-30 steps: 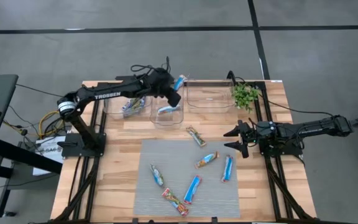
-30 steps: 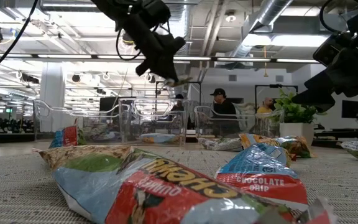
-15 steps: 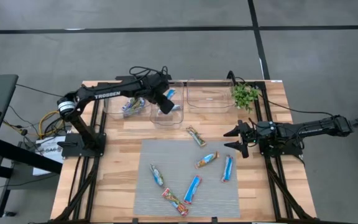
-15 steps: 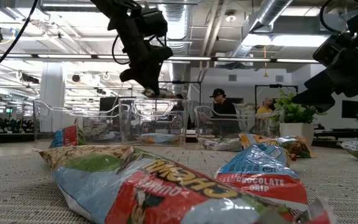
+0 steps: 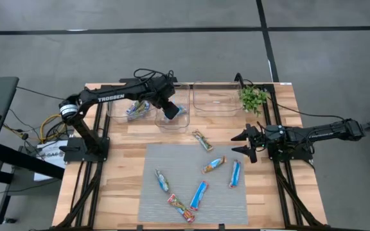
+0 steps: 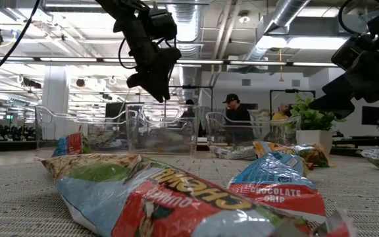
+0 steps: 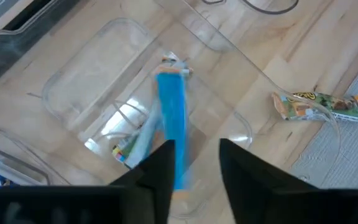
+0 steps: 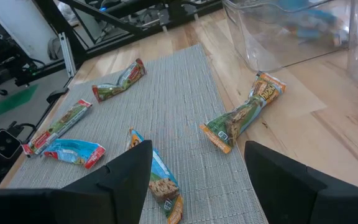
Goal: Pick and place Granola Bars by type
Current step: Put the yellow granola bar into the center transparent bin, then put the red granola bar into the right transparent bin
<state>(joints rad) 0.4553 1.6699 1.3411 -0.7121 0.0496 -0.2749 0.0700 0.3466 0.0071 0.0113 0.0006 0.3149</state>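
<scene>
My left gripper [image 5: 170, 110] hangs open above the middle clear bin [image 5: 186, 119], fingers pointing down. In the left wrist view a bright blue granola bar [image 7: 169, 118] shows blurred below the open fingers, inside the bin's walls, beside a silver-blue bar [image 7: 135, 142] lying on the bin floor. Several more bars lie flat on the grey mat: a blue one [image 5: 235, 173], another blue [image 5: 198, 194], an orange one [image 5: 214, 165], a silver-blue one [image 5: 162, 180], a red multicolour one [image 5: 180, 208]. My right gripper [image 5: 243, 144] waits open at the mat's right edge.
Three clear bins stand in a row along the far edge; the left bin [image 5: 131, 108] holds bars, the right bin [image 5: 216, 100] stands by a small green plant [image 5: 254, 97]. A green-orange bar [image 5: 203, 140] lies across the mat's far edge, partly on bare wood. People stand in the room behind.
My left gripper has moved from over the middle bin's far right corner toward the table's left and near side and come lower over the bin. It has let go of the blue bar, which was held at its fingertips and now drops into the bin.
</scene>
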